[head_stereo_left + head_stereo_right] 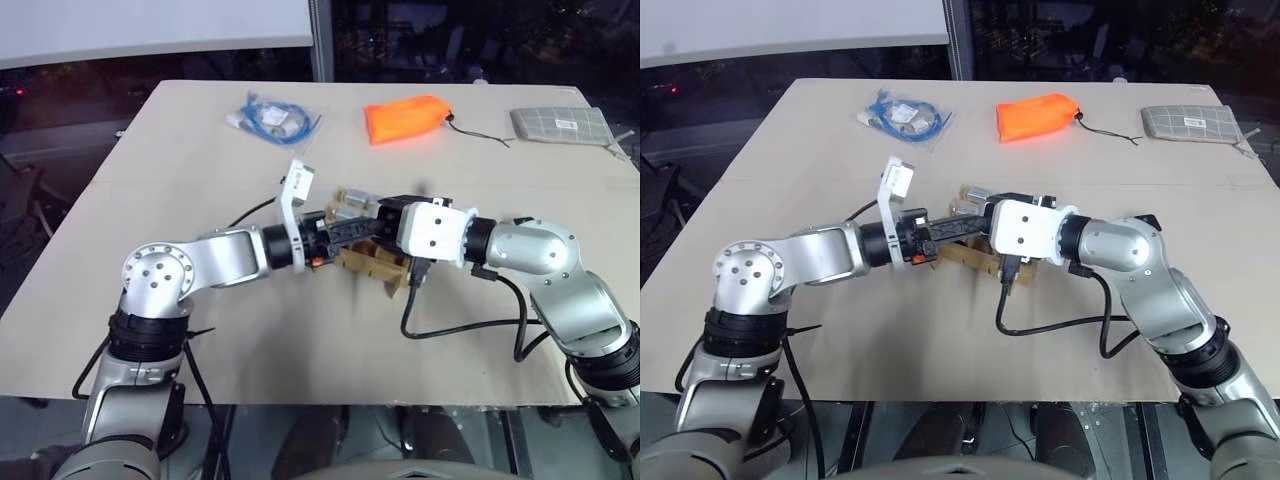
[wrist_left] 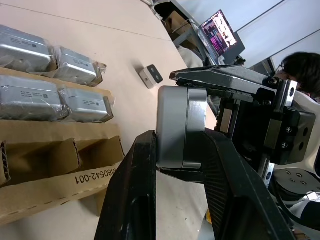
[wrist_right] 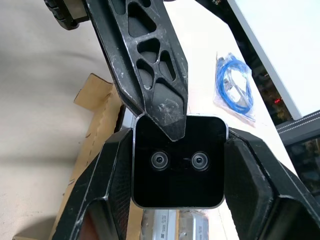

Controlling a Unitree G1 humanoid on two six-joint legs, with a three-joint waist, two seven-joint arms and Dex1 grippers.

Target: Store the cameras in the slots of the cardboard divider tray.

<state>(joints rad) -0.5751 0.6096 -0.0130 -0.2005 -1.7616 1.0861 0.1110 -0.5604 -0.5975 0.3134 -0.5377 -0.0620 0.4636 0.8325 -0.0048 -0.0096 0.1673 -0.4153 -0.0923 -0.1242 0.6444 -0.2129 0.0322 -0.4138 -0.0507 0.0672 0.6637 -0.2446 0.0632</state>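
Camera point(image 3: 179, 161) mid-air over tray point(image 2: 55, 160), pinched by both grippers at once: right gripper point(image 3: 177, 190) clamped on its side edges, left gripper point(image 2: 180, 165) closed across front and back. Tray sits on table point(image 1: 200, 130) under the two grippers; four wrapped cameras point(image 2: 82, 102) already slotted, near slots empty. One more camera point(image 2: 150, 76) loose on table past the tray.

Risks, as judged:
- double grip: either arm moving before the other lets go could twist or drop the unit
- left finger lies right by the lenses, possible scuff
- light cardboard may slide or tip on a misaligned insert

Hard to read: head views hide camera and most of tray behind the wrists; total slot count not visible.
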